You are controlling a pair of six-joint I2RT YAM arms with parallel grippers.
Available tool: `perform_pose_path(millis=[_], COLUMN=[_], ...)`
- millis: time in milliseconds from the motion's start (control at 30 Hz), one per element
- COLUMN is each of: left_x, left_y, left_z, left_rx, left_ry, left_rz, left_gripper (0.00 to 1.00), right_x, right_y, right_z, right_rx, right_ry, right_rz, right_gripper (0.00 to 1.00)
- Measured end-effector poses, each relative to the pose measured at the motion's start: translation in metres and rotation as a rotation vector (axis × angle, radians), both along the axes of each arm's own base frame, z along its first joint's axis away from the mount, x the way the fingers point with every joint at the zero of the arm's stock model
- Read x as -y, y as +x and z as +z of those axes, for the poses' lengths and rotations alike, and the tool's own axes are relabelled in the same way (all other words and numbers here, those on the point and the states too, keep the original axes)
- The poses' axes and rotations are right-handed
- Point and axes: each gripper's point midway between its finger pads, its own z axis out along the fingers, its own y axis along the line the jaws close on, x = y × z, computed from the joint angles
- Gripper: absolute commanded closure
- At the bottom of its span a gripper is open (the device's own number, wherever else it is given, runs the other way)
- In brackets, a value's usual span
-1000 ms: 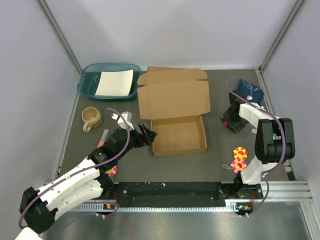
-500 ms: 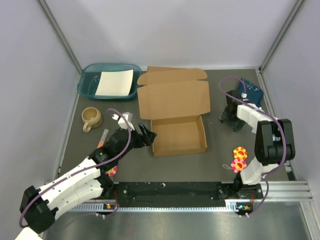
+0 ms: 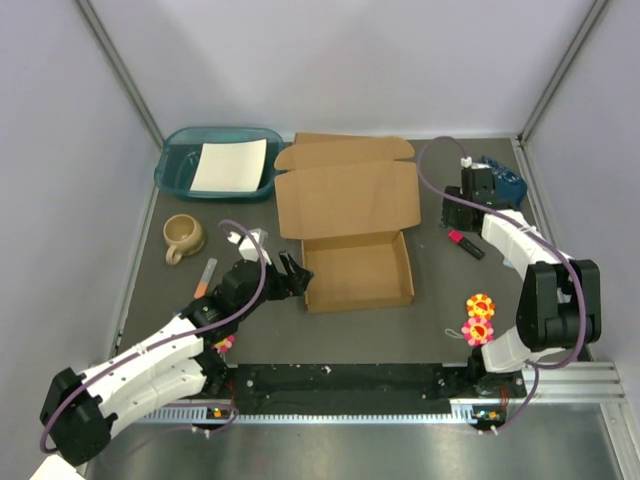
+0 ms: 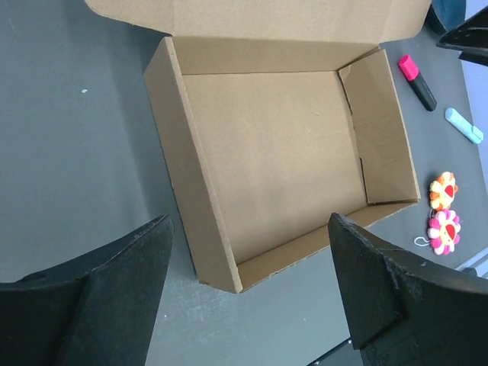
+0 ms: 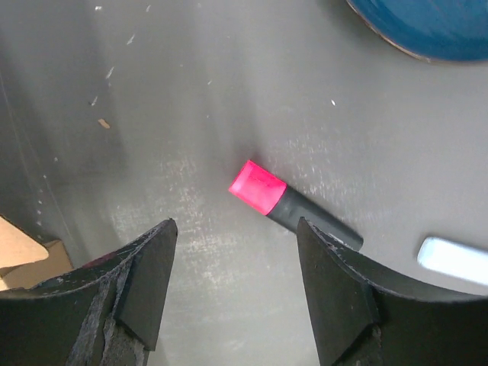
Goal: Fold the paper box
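The paper box [image 3: 357, 270] sits mid-table as a brown cardboard tray with upright walls. Its lid [image 3: 347, 197] lies flat toward the back. My left gripper [image 3: 290, 278] hovers open at the box's near left corner. In the left wrist view the box [image 4: 274, 160] fills the space ahead of the left gripper [image 4: 250, 221], which holds nothing. My right gripper [image 3: 455, 215] is open, right of the lid and clear of the cardboard. In the right wrist view the right gripper [image 5: 236, 223] is empty above the bare table, just short of a pink-capped marker [image 5: 293, 206].
A teal tray [image 3: 175, 170] with a white sheet stands at the back left, with a beige mug [image 3: 183, 236] and an orange-tipped pen [image 3: 205, 275] nearer. A blue object [image 3: 500, 180] lies at the back right. The marker [image 3: 466, 243] and flower toys [image 3: 479, 317] lie right of the box.
My right arm has swung toward the back right, uncovering the pink-capped marker, and its jaws have narrowed a little. The left arm has barely shifted.
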Motion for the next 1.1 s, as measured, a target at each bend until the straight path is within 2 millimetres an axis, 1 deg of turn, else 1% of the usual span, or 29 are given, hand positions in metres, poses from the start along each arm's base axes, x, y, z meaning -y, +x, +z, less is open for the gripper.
perform_pose_path(millis=[133,267,300,400,567,700,733,800,867,933,1033,1100], left_x=[0.000,-0.001,-0.002,-0.004,-0.006,-0.006,-0.006,-0.005,-0.005,-0.005,-0.005,-0.005], left_y=[-0.002,-0.003,-0.003,-0.003,-0.003,-0.003,-0.003,-0.002,-0.002,-0.003,-0.003,-0.003], left_z=[0.006,0.017,0.019,0.024,0.025,0.024,0.024,0.022,0.021,0.021,0.022,0.023], left_rx=[0.016,0.046,0.053,0.068,0.073,0.073,0.072,0.068,0.065,0.064,0.065,0.068], left_ry=[-0.018,-0.041,-0.046,-0.054,-0.050,-0.048,-0.047,-0.044,-0.042,-0.042,-0.043,-0.047], left_rz=[-0.007,-0.007,-0.006,0.003,0.006,0.006,0.006,0.006,0.004,0.003,0.004,0.004], left_gripper=[0.12,0.12,0.12,0.12,0.12,0.12,0.12,0.12,0.12,0.12,0.12,0.13], right_x=[0.000,0.006,0.008,0.015,0.029,0.030,0.029,0.027,0.025,0.021,0.019,0.018], right_y=[0.008,0.021,0.021,0.016,0.010,-0.009,-0.015,-0.014,-0.014,-0.014,-0.014,-0.016], right_z=[-0.008,-0.021,-0.026,-0.037,-0.046,-0.066,-0.071,-0.073,-0.074,-0.075,-0.076,-0.076], right_rx=[-0.033,-0.099,-0.117,-0.167,-0.200,-0.258,-0.274,-0.267,-0.262,-0.255,-0.242,-0.234], right_ry=[-0.070,-0.148,-0.161,-0.181,-0.186,-0.171,-0.162,-0.146,-0.129,-0.104,-0.077,-0.060], right_rz=[0.121,0.207,0.219,0.238,0.221,0.219,0.220,0.213,0.203,0.188,0.158,0.132], right_gripper=[0.34,0.34,0.34,0.34,0.36,0.39,0.41,0.45,0.55,0.62,0.70,0.71])
